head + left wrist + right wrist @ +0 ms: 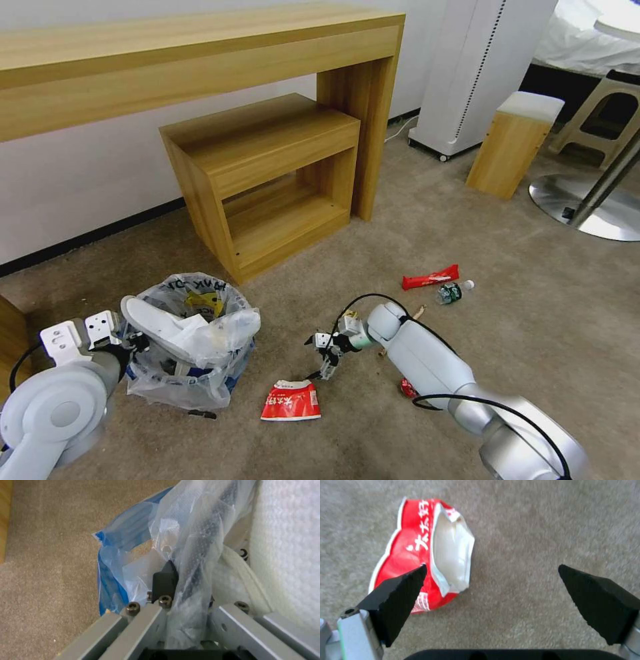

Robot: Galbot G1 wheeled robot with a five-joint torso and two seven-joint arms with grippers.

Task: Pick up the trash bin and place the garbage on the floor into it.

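The trash bin, lined with a crinkly clear bag, is at the lower left of the head view with a white slipper sticking out of it. My left gripper is shut on its bagged rim; one black finger presses the plastic. My right gripper hangs open just above the carpet floor. A red-white packet lies below it, and its open jaws sit beside that packet. Farther right lie a red wrapper and a small bottle.
A low wooden shelf unit stands under a long wooden desk behind the bin. A white appliance, a wooden stool and a round metal table base stand at the back right. A small red scrap lies under my right arm.
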